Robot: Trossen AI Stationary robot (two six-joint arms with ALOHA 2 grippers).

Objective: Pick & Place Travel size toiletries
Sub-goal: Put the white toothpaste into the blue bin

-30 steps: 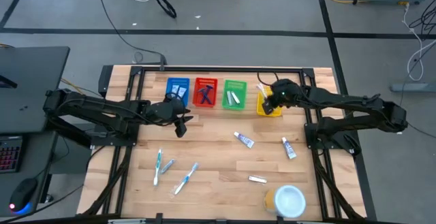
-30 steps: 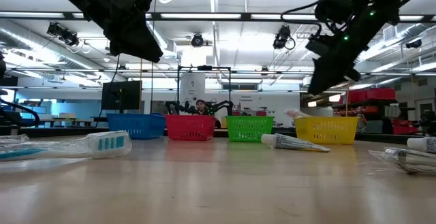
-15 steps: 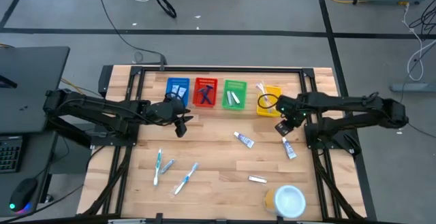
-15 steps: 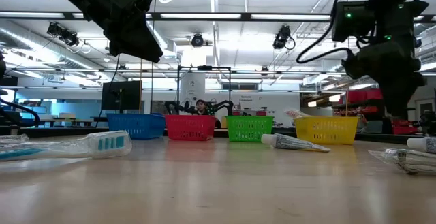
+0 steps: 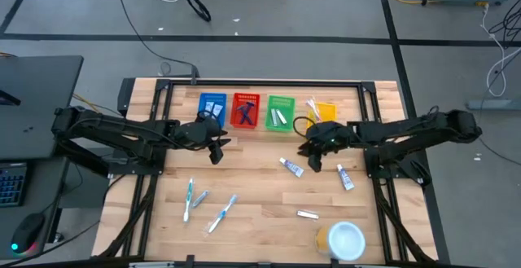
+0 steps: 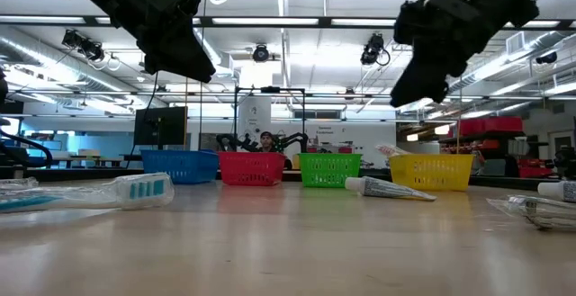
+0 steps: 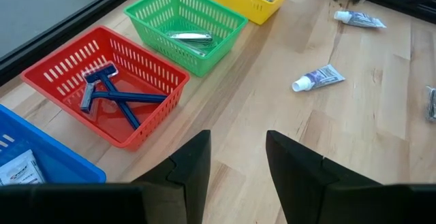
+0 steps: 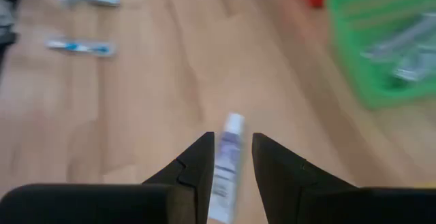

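a: what are the right gripper's point(image 8: 229, 157) fingers doing?

b: spread, holding nothing, hanging over a small tube point(image 5: 292, 167) near the middle of the surface point(image 5: 260, 203). in the right wrist view that tube point(image 8: 225, 166) lies lined up with the gap between the fingers, so i'd say the arm is still moving in at a slant toward it.

a: and the left gripper point(image 5: 216, 150)?

b: waiting with fingers apart, empty, in front of the blue basket point(image 5: 212, 107) toward the far left corner.

a: describe the tube.

b: white with a blue-purple label and a white cap, lying flat. a second tube point(image 5: 346, 177) like it lies nearer the right edge, and a small silvery packet point(image 5: 307, 214) sits closer to the near edge.

a: the rest?

b: toothbrushes point(image 5: 190, 198) lie loose toward the near left corner. along the far edge, the red basket point(image 7: 109, 84) holds razors point(image 7: 112, 96), the green basket point(image 7: 187, 26) holds silvery items, and the yellow basket point(image 5: 322, 118) has a few things too. sorting by kind seems the point, so this tube likely belongs in one of them, though i can't tell which.
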